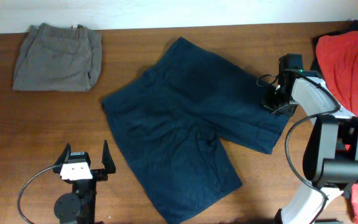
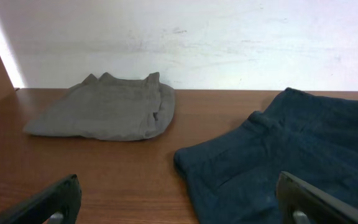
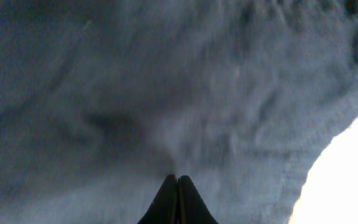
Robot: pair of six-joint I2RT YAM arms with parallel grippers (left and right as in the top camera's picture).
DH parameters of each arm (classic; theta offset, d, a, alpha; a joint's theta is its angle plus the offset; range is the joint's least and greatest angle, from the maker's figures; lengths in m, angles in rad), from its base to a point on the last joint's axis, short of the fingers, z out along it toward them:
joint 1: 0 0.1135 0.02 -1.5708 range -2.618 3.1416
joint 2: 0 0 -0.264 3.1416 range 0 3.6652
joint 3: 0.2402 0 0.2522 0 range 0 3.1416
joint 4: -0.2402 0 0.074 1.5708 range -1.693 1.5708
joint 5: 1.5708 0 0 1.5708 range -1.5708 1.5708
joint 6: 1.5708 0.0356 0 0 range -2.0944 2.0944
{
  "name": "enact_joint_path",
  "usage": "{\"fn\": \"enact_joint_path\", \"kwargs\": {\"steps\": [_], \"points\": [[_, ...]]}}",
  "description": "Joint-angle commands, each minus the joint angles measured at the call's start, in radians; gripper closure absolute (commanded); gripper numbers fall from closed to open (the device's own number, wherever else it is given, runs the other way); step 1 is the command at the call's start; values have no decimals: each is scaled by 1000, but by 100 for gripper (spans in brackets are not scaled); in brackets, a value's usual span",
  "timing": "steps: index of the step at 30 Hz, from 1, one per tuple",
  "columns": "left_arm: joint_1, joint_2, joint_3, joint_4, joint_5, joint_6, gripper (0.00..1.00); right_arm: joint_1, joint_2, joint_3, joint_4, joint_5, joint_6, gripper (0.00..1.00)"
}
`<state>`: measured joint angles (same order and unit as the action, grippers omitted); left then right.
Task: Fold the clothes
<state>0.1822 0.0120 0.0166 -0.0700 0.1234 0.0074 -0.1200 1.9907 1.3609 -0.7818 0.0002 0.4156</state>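
Three garments lie on the desk (image 1: 42, 137). The navy shorts (image 1: 179, 124) are spread flat and slanted across the middle. The folded grey-olive shorts (image 1: 58, 56) sit at the back left corner, and the red T-shirt (image 1: 347, 62) lies along the right edge.

The top corner of the navy shorts comes close to the desk's back edge, and the lowest hem reaches almost to the front edge. A strip of bare wood separates them from the grey-olive pair. More bare wood lies along the front left, where the left end effector (image 1: 87, 146) hovers just beside the nearest hem without touching it. Its fingers are spread wide and hold nothing.

The right end effector (image 1: 272, 102) sits at the right-hand edge of the navy shorts, between them and the T-shirt. In its wrist view dark cloth fills nearly everything, and the fingertips (image 3: 169, 202) are pressed together tip to tip. Whether a fold of fabric is caught between them cannot be told.
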Motion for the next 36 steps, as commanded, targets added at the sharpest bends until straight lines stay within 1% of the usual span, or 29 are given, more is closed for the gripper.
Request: {"fn": "enact_joint_path", "kwargs": {"steps": [1, 5, 13, 16, 25, 29, 33, 36], "points": [[4, -6, -7, 2, 11, 8, 1, -16, 65, -7, 39, 16, 8, 96], [4, -6, -7, 2, 11, 8, 1, -22, 101, -7, 97, 17, 4, 96], [4, -6, -7, 2, 11, 8, 1, -37, 113, -7, 253, 42, -18, 96], [4, -6, -7, 2, 11, 8, 1, -39, 132, -7, 287, 42, -18, 96], [4, -6, -7, 2, 11, 8, 1, -39, 254, -7, 396, 37, -26, 95], [4, -6, -7, 2, 11, 8, 1, -44, 310, 3, 484, 38, -45, 95], [4, -6, -7, 2, 11, 8, 1, -57, 354, 57, 494, 35, -54, 94], [4, -6, -7, 2, 11, 8, 1, -72, 381, 137, 461, 31, -71, 94]]}}
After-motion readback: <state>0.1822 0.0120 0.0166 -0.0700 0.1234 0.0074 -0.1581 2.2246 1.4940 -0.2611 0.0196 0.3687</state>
